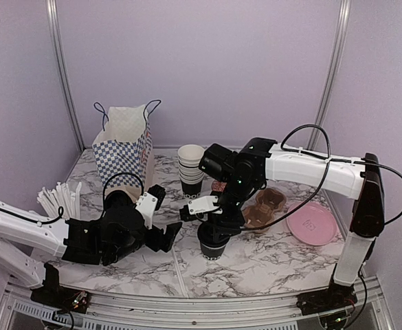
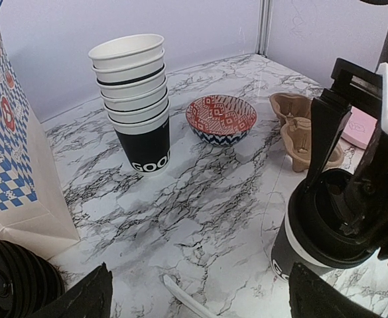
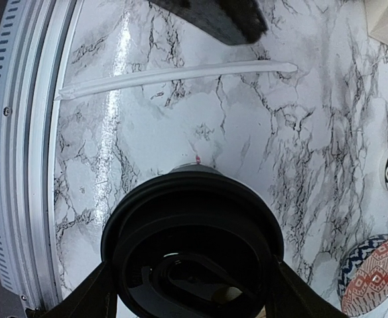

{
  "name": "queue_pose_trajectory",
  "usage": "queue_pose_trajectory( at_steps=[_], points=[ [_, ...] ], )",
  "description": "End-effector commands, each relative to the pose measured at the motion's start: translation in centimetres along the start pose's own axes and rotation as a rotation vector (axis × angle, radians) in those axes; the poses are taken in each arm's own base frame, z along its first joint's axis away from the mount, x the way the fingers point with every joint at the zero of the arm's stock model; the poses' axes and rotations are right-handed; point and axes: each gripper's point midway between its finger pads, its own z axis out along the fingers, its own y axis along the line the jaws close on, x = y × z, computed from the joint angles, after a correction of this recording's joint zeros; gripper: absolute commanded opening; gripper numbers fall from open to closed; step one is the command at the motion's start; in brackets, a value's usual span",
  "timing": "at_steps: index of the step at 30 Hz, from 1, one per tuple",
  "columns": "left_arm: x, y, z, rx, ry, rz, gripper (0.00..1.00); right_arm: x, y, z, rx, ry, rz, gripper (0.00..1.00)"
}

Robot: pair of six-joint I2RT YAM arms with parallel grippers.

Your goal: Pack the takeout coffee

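Pressure is the whole story here, folks. The right pincer [image 1: 213,221] comes straight down over the takeout coffee [image 1: 213,246], its two fingers clamped on either side of the black lid [image 3: 194,232], pinching it by the rim. The cup stands upright on the table [image 1: 255,271] directly beneath that pincer, and from the left wrist view a pale band of cup rim shows just under the lid, so I can't tell whether it is fully snapped on.

The left pincer [image 1: 161,218] sits spread wide and empty, just beside the cup, its open mouth facing it.

My read: this is the lid-seating step, with the carry to come. To do it well, push straight down with the wrist level so the rim goes home all round, not on one side only. A tilted push could tip the cup or pop the lid back up. The open left pincer is well placed to close on the cup body and brace it. The checked paper bag [image 1: 124,144] waits beyond the left pincer; a loose straw [image 3: 174,76] lies on the marble ahead of the right pincer, so lift clear of it.
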Motion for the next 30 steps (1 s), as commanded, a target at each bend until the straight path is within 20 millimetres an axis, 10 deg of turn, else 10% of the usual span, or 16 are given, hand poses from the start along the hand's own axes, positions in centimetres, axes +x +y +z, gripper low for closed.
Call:
queue_pose_trajectory(
  at_steps=[1, 23, 30],
  points=[
    [0.2, 0.0, 0.0, -0.008, 0.004, 0.001, 0.93, -1.3, -0.1, -1.5, 0.027, -0.037, -0.011, 0.56],
    [0.9, 0.0, 0.4, -0.012, 0.02, -0.034, 0.93, 1.9, 1.1, 2.4, -0.063, 0.097, 0.022, 0.59],
    [0.8, -0.7, 0.8, 0.005, 0.029, -0.05, 0.93, -0.1, 0.4, -0.5, 0.012, -0.002, -0.001, 0.7]
  ],
)
